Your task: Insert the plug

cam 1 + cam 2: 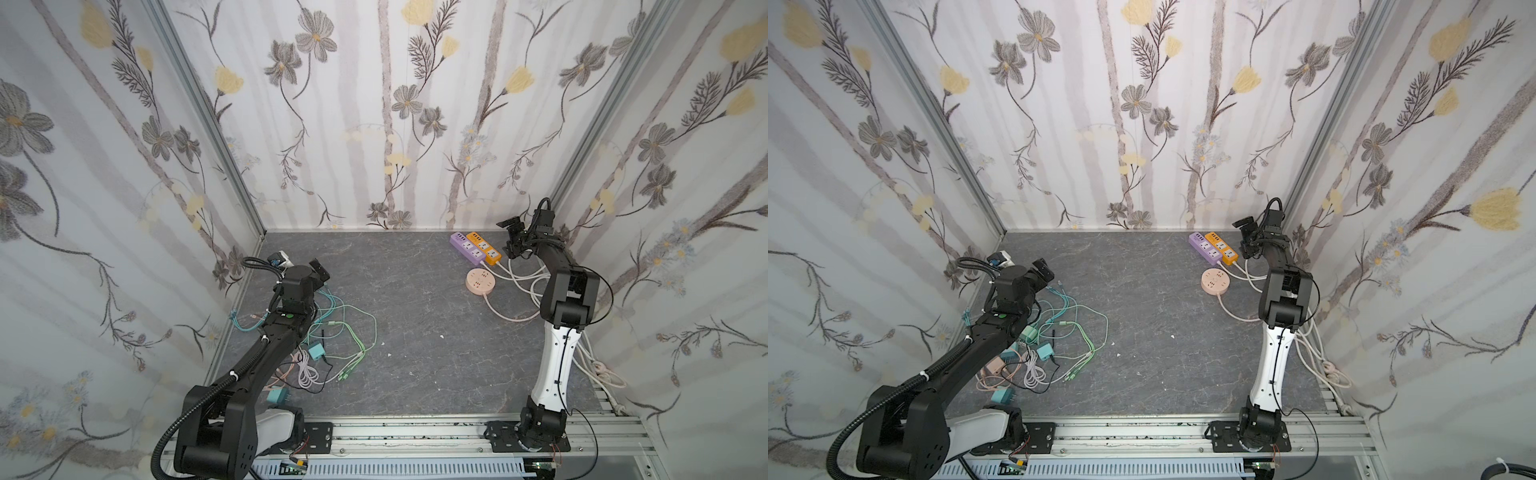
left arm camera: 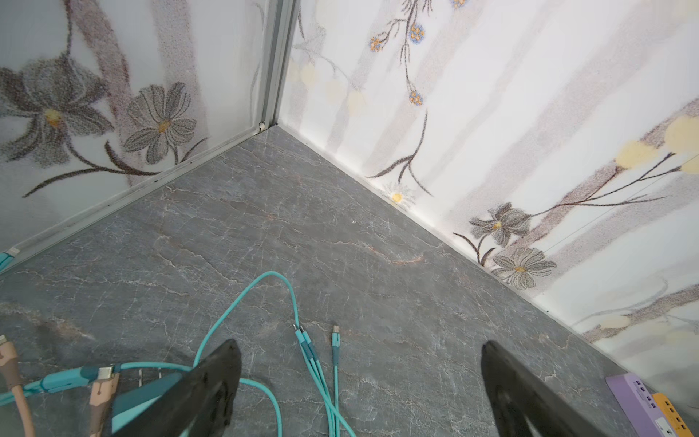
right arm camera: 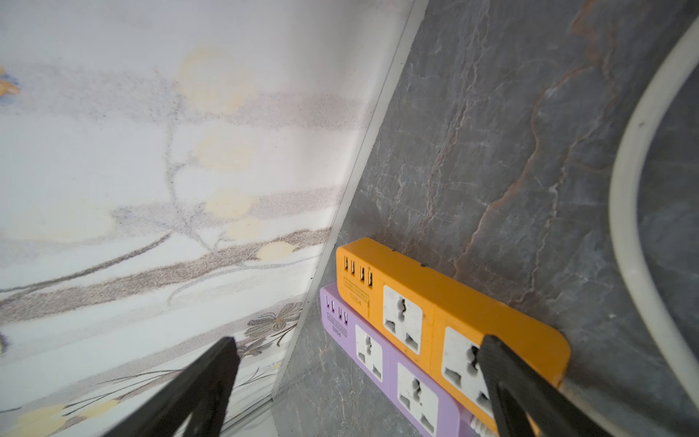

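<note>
Teal plug [image 1: 316, 351] lay ungripped on the tabletop [image 1: 415, 340] within a tangle of cables [image 1: 336, 328], behind the left end effector [image 1: 319, 270] on the side toward that arm's base. A second teal plug [image 1: 277, 395] lay farther behind it, close to the arm's base. The left end effector hung above the tabletop with its jaws spread wide, holding nothing. In the left wrist view, a teal cable [image 2: 270, 273] looped ahead of the end effector [image 2: 359, 345]. Its connector tips [image 2: 334, 333] lay between the two fingers [image 2: 212, 382] without touching either.

Well apart to the right of the left end effector, a purple power strip [image 1: 467, 248] and an orange power strip [image 1: 484, 248] lay side by side, touching, near the back wall. A round pink socket unit [image 1: 481, 281] lay beside them, nearer the arm bases. The right end effector [image 1: 514, 247] hovered just beside the orange power strip, jaws spread wide and empty. In the right wrist view, both strips lay below the end effector [image 3: 357, 340]. One finger [image 3: 522, 389] overlapped the end socket of the orange power strip [image 3: 446, 287]; contact could not be determined.
</note>
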Available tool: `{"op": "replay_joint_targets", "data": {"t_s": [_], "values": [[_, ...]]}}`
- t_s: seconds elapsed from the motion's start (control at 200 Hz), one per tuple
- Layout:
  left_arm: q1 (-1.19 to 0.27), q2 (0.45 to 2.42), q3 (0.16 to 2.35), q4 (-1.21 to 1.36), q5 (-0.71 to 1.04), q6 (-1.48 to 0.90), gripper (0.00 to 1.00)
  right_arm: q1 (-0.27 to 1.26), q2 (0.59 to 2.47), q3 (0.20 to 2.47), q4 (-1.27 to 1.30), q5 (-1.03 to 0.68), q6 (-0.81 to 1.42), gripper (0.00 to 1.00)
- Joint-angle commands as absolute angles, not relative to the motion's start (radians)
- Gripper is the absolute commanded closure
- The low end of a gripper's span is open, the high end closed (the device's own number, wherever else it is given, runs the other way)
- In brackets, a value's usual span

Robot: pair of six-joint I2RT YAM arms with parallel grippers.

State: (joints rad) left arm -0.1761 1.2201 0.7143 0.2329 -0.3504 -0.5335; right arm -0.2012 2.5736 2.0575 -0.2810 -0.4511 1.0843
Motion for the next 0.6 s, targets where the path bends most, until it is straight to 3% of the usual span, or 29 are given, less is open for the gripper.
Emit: {"op": "replay_joint_targets", "data": {"t_s": [0.0,0.325,0.595], "values": [[-0.176,1.221,0.741,0.197,-0.353,-0.552,0.0,-0.202,2.603,2.092,-0.325,-0.41,1.075,0.01],[-0.176,1.222,0.749,0.187,-0.37,-0.545,0.0,-0.201,2.704,2.157,-0.301,-0.544,1.157,0.01],[-0.176,1.235,0.742,0.209,-0.359,-0.543,0.0,-0.184,2.705,2.156,-0.356,-0.659,1.012,0.01]]}}
